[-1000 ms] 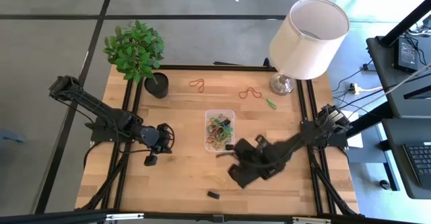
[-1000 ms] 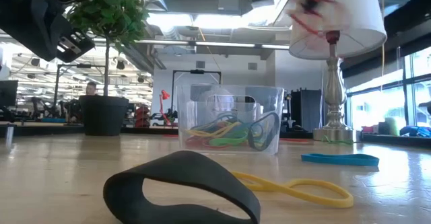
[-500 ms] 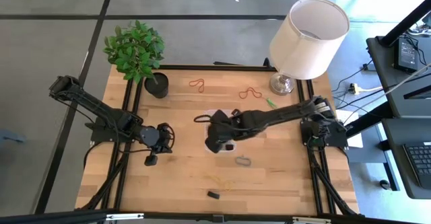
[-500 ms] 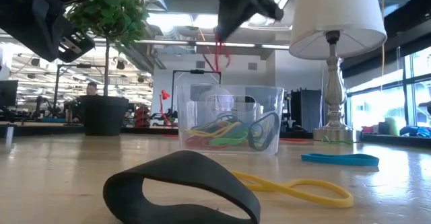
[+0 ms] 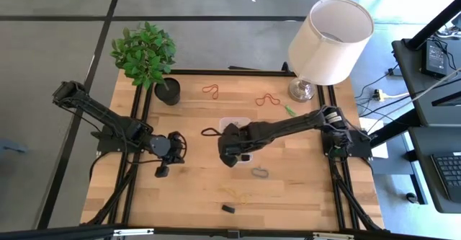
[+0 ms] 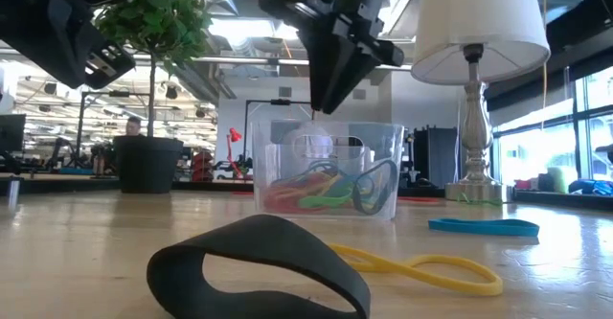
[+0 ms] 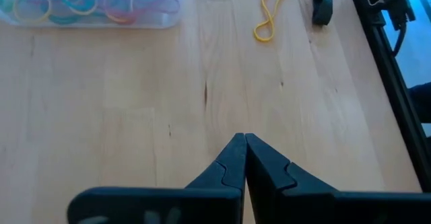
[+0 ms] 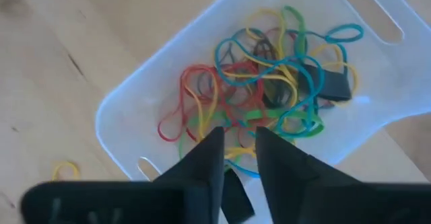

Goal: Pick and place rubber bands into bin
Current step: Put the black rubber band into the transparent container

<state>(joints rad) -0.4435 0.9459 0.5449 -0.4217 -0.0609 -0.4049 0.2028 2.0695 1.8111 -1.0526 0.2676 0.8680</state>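
Many rubber bands [image 8: 269,96], thin limp loops of red, green, yellow, blue and black, lie tangled in the bin [image 8: 135,99], a clear, smooth plastic tray with rounded corners and slotted handles in the middle of the table [image 5: 194,189]. The right hand [image 8: 236,146] hangs just above the bin's opening with a narrow gap between its fingers and nothing visibly between them; half a second ago a red band dangled from it over the bin, so that band has apparently dropped in, one more delivered. Several remain out: a wide black band [image 6: 257,266] and a yellow one [image 6: 431,266] near the front edge, a blue one just beyond them to the right, and red loops [image 5: 210,90] at the far side by the lamp [image 5: 330,38] and the potted plant [image 5: 148,56]. The left hand [image 7: 245,158] waits clenched over bare wood on the left.
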